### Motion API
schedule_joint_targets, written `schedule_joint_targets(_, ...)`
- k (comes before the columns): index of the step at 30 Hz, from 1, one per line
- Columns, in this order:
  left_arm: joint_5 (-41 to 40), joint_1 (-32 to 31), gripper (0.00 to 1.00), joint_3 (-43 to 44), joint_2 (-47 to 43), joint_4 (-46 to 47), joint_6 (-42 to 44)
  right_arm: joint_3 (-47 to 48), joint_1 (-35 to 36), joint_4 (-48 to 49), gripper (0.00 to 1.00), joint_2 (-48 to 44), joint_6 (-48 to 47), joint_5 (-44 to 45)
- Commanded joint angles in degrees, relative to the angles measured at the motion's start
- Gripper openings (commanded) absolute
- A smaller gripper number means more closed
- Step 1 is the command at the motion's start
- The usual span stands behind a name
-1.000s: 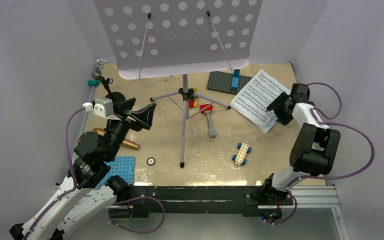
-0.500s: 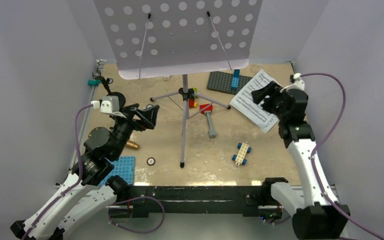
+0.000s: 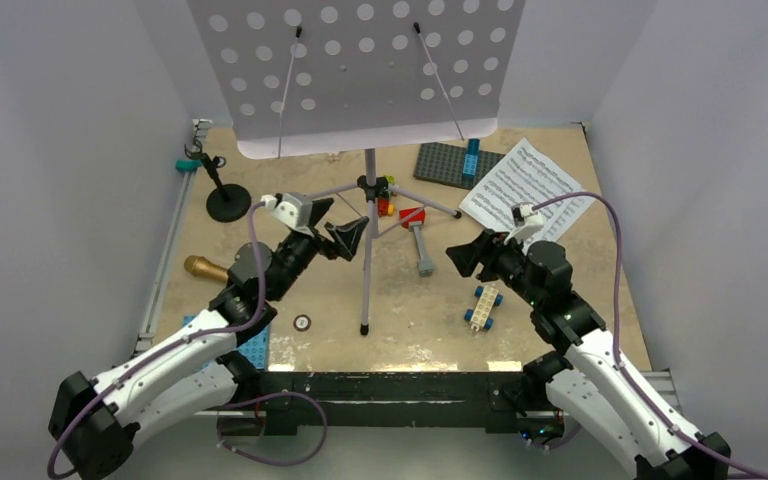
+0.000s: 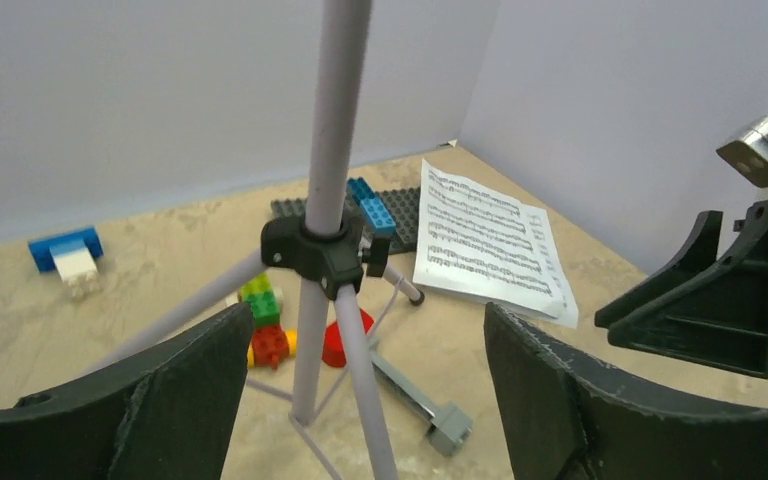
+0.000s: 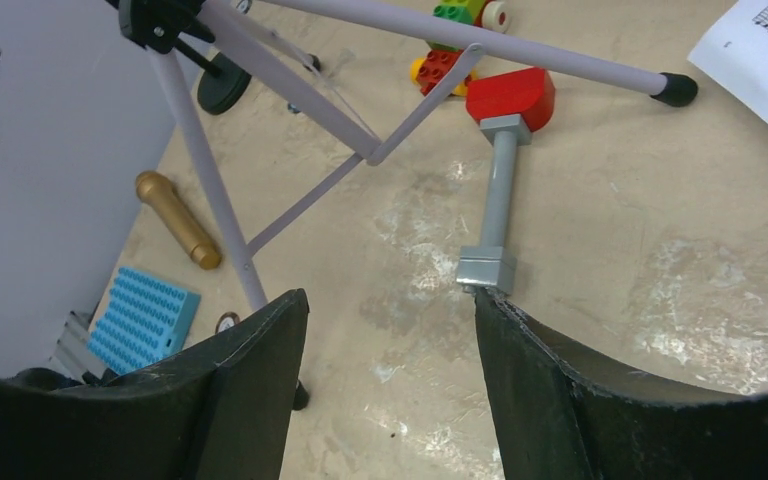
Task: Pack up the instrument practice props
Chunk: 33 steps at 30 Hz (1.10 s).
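The left end effector has swung in from the bench's left side to just beside the music stand's pole, uncovering the gold microphone and mic stand; the right end effector has left the sheet music and come towards the centre
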Motion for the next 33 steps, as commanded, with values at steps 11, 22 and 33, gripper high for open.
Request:
schedule_joint_targets(11,0.0,-1.6,0.75,9.0,22.0,39.0,25.0,0.7,2.1,2.4,0.66,-4.0,-0.5,-4.9)
schedule_joint_targets(22,-1.7,-1.6,0.67,19.2,34.2,42.8,24.5,1.4,2.2,2.4,0.66,-2.9,-0.7,-6.5)
schedule_joint_targets(33,-2.7,-1.5,0.48,22.5,37.9,43.9,27.3,3.1,2.2,2.0,0.66,-1.2,-1.3,-7.6)
